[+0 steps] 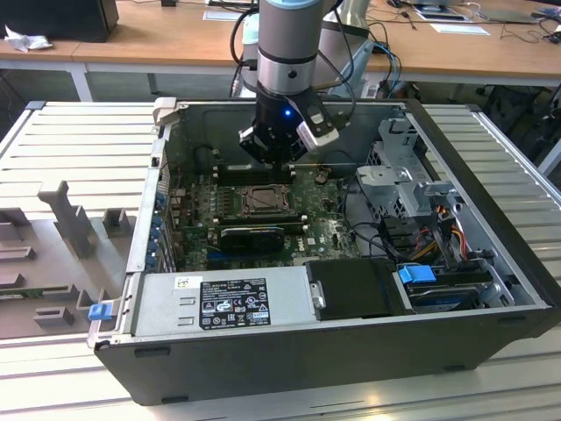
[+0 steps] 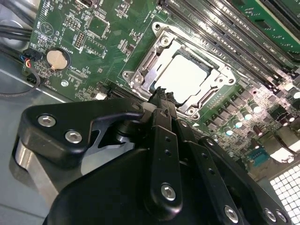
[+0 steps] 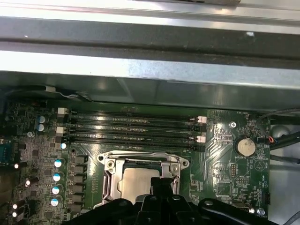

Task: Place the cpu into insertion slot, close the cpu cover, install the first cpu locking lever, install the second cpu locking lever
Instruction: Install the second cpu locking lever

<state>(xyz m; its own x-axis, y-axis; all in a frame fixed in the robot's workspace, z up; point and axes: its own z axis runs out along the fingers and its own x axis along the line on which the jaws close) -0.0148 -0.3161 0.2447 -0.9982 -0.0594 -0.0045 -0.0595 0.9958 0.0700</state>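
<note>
inside the open computer case, jaws pressed together, seemingly empty, above the cpu in the insertion slot.

The arm is reaching straight down in the exterior view, its grey and silver wrist section standing upright with cables looping round it and a blue light glowing on the black block beneath. The gripper is hanging below that block with its black linkage spreading outward to either side. In the second wrist view the gripper is showing its black fingers pressed together into one narrow tip with no gap between them, and in the first wrist view the gripper is pointing the same closed tip downward.
</note>
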